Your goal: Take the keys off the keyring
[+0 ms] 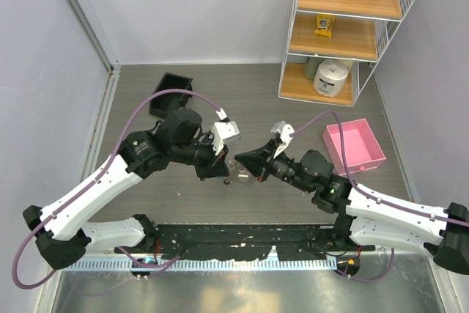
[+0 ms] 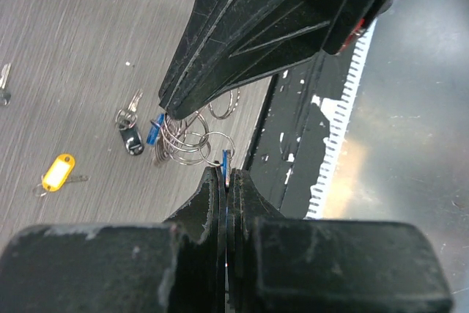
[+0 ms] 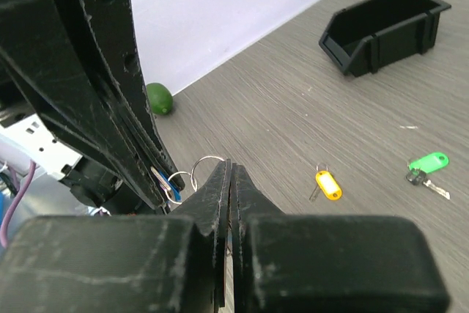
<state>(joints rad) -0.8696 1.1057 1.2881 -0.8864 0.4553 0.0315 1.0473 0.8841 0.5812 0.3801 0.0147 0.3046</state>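
My left gripper (image 1: 218,171) (image 2: 223,172) is shut on the blue-headed key (image 2: 226,157), which is pinched edge-on between the fingers. My right gripper (image 1: 256,170) (image 3: 229,170) is shut on the keyring (image 2: 187,137), a bunch of silver wire loops held above the table between the two grippers. One loop shows beside the right fingers (image 3: 204,160). A black-tagged key (image 2: 132,139) lies on the table, and another blue one (image 2: 155,128) hangs from the loops. A yellow-tagged key (image 3: 327,185) (image 2: 57,172) and a green-tagged key (image 3: 427,163) lie loose on the table.
A black bin (image 1: 170,93) (image 3: 385,27) stands at the back left. A pink tray (image 1: 355,144) is on the right, with a wire shelf unit (image 1: 344,27) behind it. A green round fruit (image 3: 160,98) lies by the wall.
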